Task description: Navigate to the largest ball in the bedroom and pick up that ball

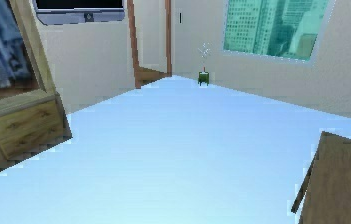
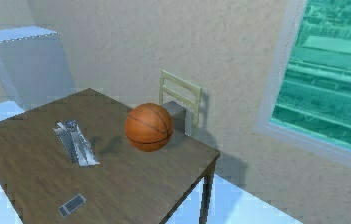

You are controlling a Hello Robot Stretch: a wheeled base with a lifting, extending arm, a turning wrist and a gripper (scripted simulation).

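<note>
An orange basketball [image 2: 149, 127] with dark seams rests on a dark wooden table [image 2: 43, 165] near its far right corner in the arm side view. A corner of the same brown table [image 1: 338, 180] juts in at the forward view's lower right.
A grey flat object [image 2: 77, 142] and a small dark card [image 2: 71, 206] lie on the table. A pale chair [image 2: 181, 97] stands behind it by the wall, beside a window [image 2: 331, 75]. Ahead are a wooden wardrobe [image 1: 18, 95], a doorway [image 1: 150, 45], a small potted plant [image 1: 204, 74] and pale open floor [image 1: 183, 150].
</note>
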